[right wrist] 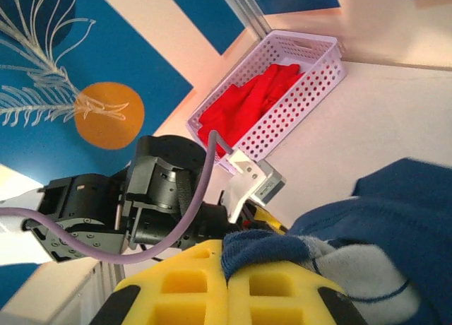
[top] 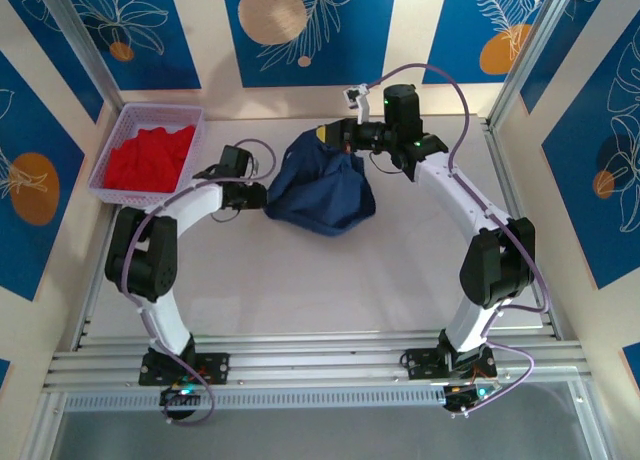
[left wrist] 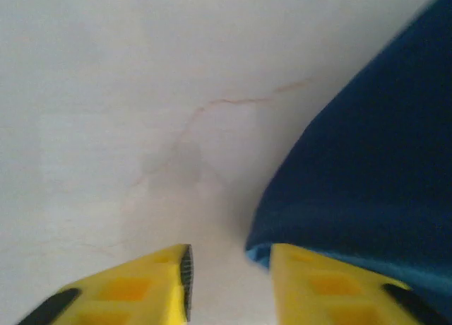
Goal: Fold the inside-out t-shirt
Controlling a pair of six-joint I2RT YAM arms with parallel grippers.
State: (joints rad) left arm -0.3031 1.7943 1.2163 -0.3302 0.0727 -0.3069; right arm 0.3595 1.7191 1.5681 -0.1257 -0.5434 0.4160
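Count: one t-shirt (top: 322,192), one red garment (top: 150,158), one basket (top: 160,108), two grippers.
T-shirt: bunched up mid-table (top: 400,270), well apart from the basket; a pale patch shows close to the right fingers.
Left gripper (left wrist: 229,286): fingers partly spread, nothing grasped, bare table in the gap; the t-shirt's edge lies just beside one finger.
Right gripper (right wrist: 226,290): fingers clenched together, grasping a fold of the t-shirt.
Red garment: inside the basket, far-left corner.

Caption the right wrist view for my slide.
Right end effector pinching the navy t-shirt, red garment in basket behind.
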